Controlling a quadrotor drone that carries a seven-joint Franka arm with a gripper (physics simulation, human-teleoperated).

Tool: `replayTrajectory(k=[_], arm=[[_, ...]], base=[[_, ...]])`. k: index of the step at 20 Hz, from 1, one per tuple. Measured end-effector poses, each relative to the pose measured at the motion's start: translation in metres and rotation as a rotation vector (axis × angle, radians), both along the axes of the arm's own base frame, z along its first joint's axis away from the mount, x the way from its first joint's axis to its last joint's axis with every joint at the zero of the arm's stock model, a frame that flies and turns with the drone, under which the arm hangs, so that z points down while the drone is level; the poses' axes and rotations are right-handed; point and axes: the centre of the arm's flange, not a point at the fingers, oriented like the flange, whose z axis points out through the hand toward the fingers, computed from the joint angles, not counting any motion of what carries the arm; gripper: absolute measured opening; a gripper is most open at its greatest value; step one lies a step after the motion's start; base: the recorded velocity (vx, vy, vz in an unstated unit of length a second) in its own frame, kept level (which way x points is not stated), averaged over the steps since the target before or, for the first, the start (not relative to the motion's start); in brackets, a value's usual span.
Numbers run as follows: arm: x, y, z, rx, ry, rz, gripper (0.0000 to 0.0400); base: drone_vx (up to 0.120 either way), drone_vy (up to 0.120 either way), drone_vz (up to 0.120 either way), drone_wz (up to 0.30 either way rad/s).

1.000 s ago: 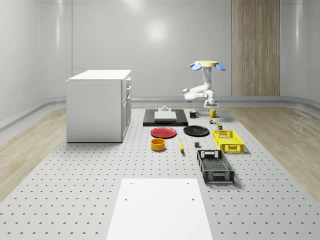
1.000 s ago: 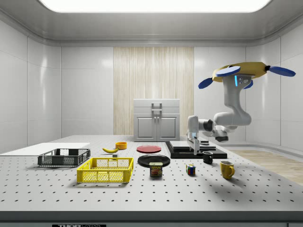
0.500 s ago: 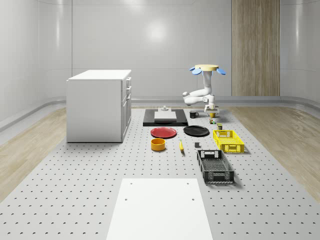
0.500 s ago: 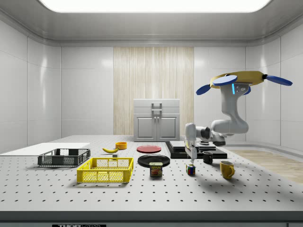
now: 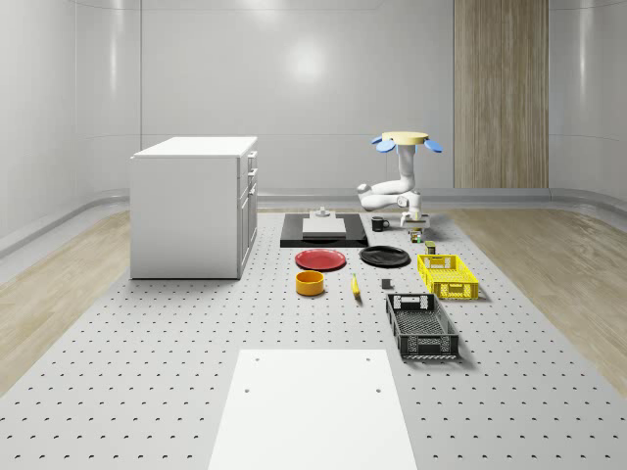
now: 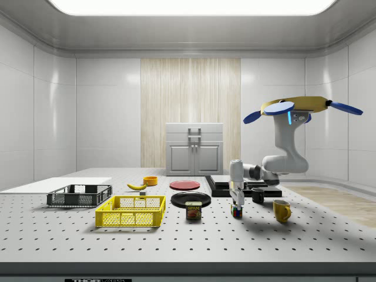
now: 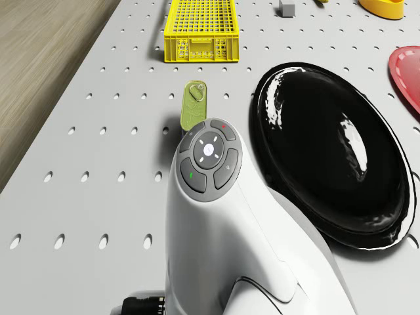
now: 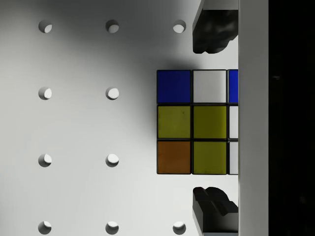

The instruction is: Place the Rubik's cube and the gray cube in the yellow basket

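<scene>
- Perforated gray tabletop [image 6: 176, 235] carried the yellow basket [image 6: 131, 211].
- Drone [image 6: 294, 107] hovered over its far end.
- Hand [image 6: 236, 204], fingers [image 8: 212, 30] apart, straddled the Rubik's cube [image 8: 197, 122], which sat beside the Spam can [image 6: 193, 210].

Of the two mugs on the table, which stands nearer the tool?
The black mug, beside the dark tray, stands nearer the tool, which hangs over the Rubik's cube. The yellow mug sits farther toward the side view's right.

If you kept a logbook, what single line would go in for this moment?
phase: reaching for first item | drone: hovering over table's far end | gripper: open, fingers straddling Rubik's cube | yellow basket: holds nothing | gray cube: on table
</scene>
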Motion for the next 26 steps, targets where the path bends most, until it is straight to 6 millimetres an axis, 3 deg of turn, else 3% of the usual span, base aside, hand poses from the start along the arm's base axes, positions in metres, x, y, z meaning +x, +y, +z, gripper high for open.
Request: replayTrajectory(k=[6, 18, 26], arm=[[0.000, 0.000, 0.014, 0.000, 0.000, 0.000, 0.0400], [0.003, 0.000, 0.025, 0.000, 0.000, 0.000, 0.0400], [0.004, 0.000, 0.026, 0.000, 0.000, 0.000, 0.0337]], base=[[0.000, 0.000, 0.000, 0.000], [0.000, 0.000, 0.000, 0.000], [0.000, 0.000, 0.000, 0.000]])
